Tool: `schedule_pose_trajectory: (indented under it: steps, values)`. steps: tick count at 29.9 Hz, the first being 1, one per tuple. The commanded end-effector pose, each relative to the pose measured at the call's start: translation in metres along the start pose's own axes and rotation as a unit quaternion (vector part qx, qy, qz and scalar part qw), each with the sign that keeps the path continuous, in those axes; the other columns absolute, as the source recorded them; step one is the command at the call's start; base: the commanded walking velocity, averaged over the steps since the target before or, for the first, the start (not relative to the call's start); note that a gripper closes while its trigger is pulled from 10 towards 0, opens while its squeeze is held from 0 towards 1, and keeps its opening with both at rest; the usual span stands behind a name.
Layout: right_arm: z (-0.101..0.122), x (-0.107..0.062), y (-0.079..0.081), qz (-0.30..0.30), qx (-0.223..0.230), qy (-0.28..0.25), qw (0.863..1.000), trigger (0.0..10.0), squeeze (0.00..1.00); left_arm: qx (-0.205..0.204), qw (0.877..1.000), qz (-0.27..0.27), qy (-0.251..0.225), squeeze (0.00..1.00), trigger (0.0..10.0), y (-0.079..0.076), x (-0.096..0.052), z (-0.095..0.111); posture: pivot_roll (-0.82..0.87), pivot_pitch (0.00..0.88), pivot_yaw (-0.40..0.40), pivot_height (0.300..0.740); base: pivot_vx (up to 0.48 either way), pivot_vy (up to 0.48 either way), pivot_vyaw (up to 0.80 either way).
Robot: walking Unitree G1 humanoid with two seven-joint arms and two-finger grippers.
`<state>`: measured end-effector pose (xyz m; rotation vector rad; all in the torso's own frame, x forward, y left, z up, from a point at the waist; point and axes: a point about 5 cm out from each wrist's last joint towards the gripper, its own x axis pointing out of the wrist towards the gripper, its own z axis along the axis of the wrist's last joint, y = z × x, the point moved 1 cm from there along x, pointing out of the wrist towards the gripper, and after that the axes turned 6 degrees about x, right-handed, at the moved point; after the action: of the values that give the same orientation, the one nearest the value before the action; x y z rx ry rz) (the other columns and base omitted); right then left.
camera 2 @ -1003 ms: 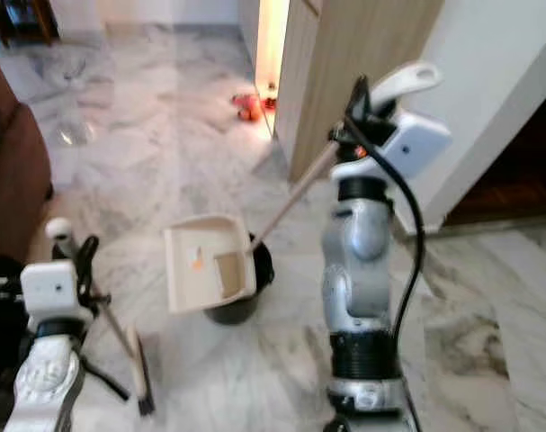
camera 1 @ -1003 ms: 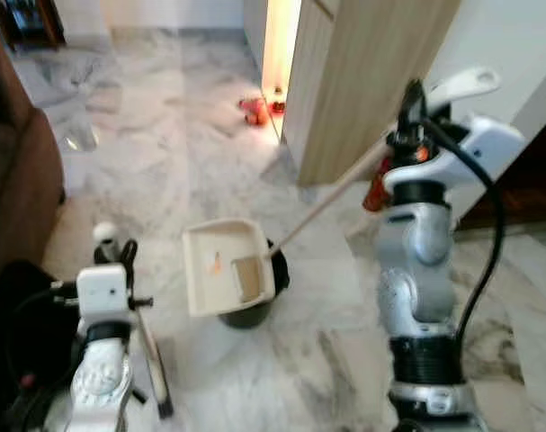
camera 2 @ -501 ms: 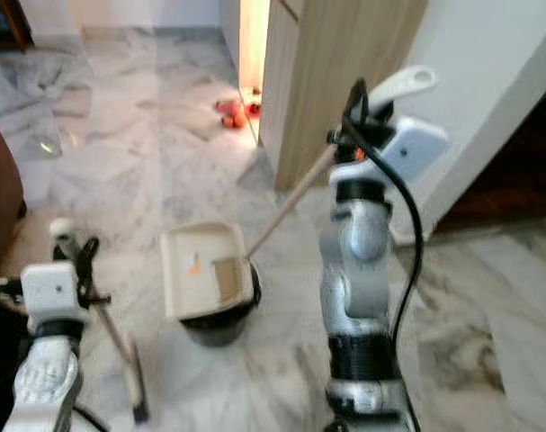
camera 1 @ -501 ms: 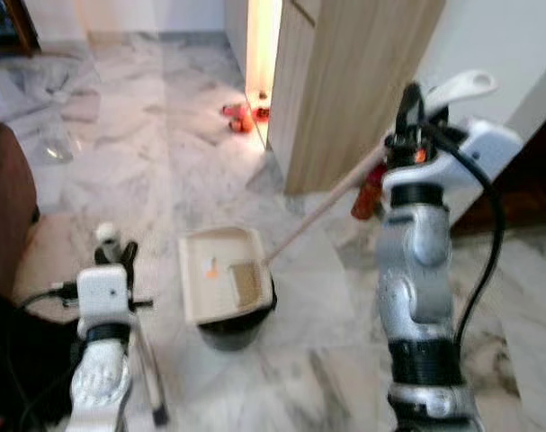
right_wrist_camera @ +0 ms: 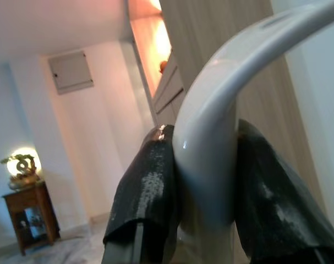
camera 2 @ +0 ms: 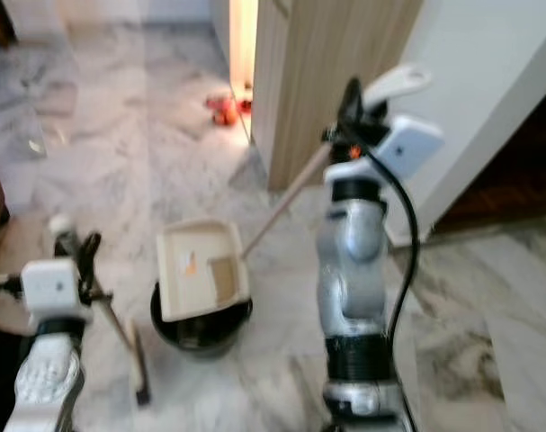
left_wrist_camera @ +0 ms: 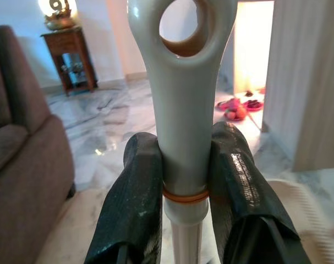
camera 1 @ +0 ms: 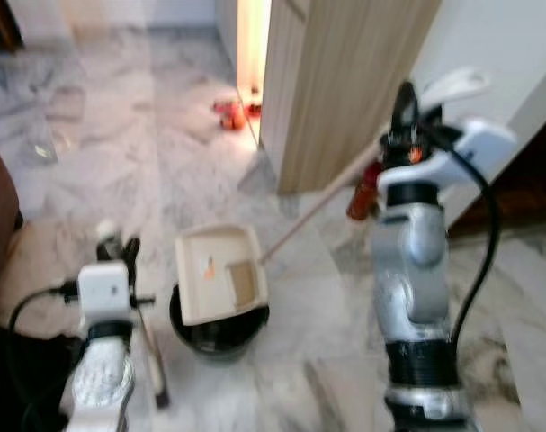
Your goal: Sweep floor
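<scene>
A cream dustpan (camera 1: pixel 219 273) with a little debris in it hangs tilted over a black bin (camera 1: pixel 217 329) on the marble floor. Its long wooden handle (camera 1: pixel 317 209) rises to my right gripper (camera 1: pixel 406 106), which is shut on the handle's pale grip (right_wrist_camera: pixel 211 137). My left gripper (camera 1: pixel 118 247) is shut on the broom handle (left_wrist_camera: pixel 180 99), pale grey with a hanging hole at its top. The broom's stick (camera 1: pixel 149 342) slants down to the floor beside the bin, with its head (camera 2: pixel 139 371) resting there.
A wooden cabinet (camera 1: pixel 344 81) and a white wall stand behind my right arm. Red objects (camera 1: pixel 228 112) lie on the floor by a lit doorway. A brown sofa (left_wrist_camera: pixel 23 165) is at my left. A side table with a lamp (left_wrist_camera: pixel 67 49) stands far back.
The camera has shifted, so the whole scene slid. The dustpan now covers less of the bin, which shows more of its rim. Both grips are unchanged.
</scene>
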<state>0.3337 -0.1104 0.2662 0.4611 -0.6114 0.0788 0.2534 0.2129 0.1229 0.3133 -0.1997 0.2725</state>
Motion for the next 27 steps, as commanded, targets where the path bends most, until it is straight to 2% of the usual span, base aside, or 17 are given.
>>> schedule_pose_trajectory:
  steps: [1, 4, 8, 17, 18, 20, 21, 25, 26, 27]
  values:
    - [0.015, 0.002, 0.005, 0.002, 0.030, -0.035, 0.999, 10.0, 0.00, 0.006, 1.000, -0.004, -0.018, 0.00, 10.0, -0.001, 0.001, 0.007, 0.08, 0.100, -0.063, 0.740, 0.000, 0.000, 0.00]
    - [0.013, 0.001, 0.009, 0.006, 0.035, -0.033, 0.999, 10.0, 0.00, 0.006, 1.000, -0.004, -0.019, 0.00, 10.0, -0.001, 0.001, 0.008, 0.08, 0.101, -0.064, 0.740, 0.000, 0.000, 0.00]
    - [0.014, -0.001, 0.022, 0.029, 0.027, -0.040, 0.998, 10.0, 0.00, 0.005, 1.000, -0.006, -0.019, 0.00, 10.0, -0.001, 0.001, 0.008, 0.08, 0.100, -0.064, 0.740, 0.000, 0.000, 0.00]
    - [0.016, -0.007, 0.050, 0.102, -0.010, -0.057, 0.993, 10.0, 0.00, 0.003, 1.000, -0.009, -0.022, 0.00, 10.0, -0.003, 0.001, 0.008, 0.08, 0.097, -0.062, 0.740, 0.000, 0.000, 0.00]
    - [0.015, -0.010, 0.060, 0.127, -0.024, -0.061, 0.990, 10.0, 0.00, 0.003, 1.000, -0.009, -0.022, 0.00, 10.0, -0.003, 0.000, 0.008, 0.08, 0.096, -0.063, 0.740, 0.000, 0.000, 0.00]
    - [0.015, -0.013, 0.066, 0.143, -0.031, -0.064, 0.987, 10.0, 0.00, 0.003, 1.000, -0.009, -0.022, 0.00, 10.0, -0.003, 0.000, 0.008, 0.08, 0.097, -0.063, 0.740, 0.000, 0.000, 0.00]
    - [0.014, -0.019, 0.076, 0.168, -0.040, -0.069, 0.983, 10.0, 0.00, 0.002, 1.000, -0.008, -0.023, 0.00, 10.0, -0.003, 0.000, 0.009, 0.08, 0.098, -0.064, 0.740, 0.000, 0.000, 0.00]
    - [0.014, -0.029, 0.093, 0.203, -0.045, -0.078, 0.975, 10.0, 0.00, 0.001, 1.000, -0.009, -0.024, 0.00, 10.0, -0.004, 0.000, 0.009, 0.08, 0.101, -0.064, 0.740, 0.000, 0.000, 0.00]
    - [0.014, -0.029, 0.093, 0.203, -0.045, -0.078, 0.975, 10.0, 0.00, 0.001, 1.000, -0.009, -0.024, 0.00, 10.0, -0.004, 0.000, 0.009, 0.08, 0.101, -0.064, 0.740, 0.000, 0.000, 0.00]
    - [0.015, -0.034, 0.102, 0.220, -0.039, -0.083, 0.971, 10.0, 0.00, 0.001, 1.000, -0.009, -0.024, 0.00, 10.0, -0.004, -0.001, 0.009, 0.08, 0.101, -0.064, 0.740, 0.000, 0.000, 0.00]
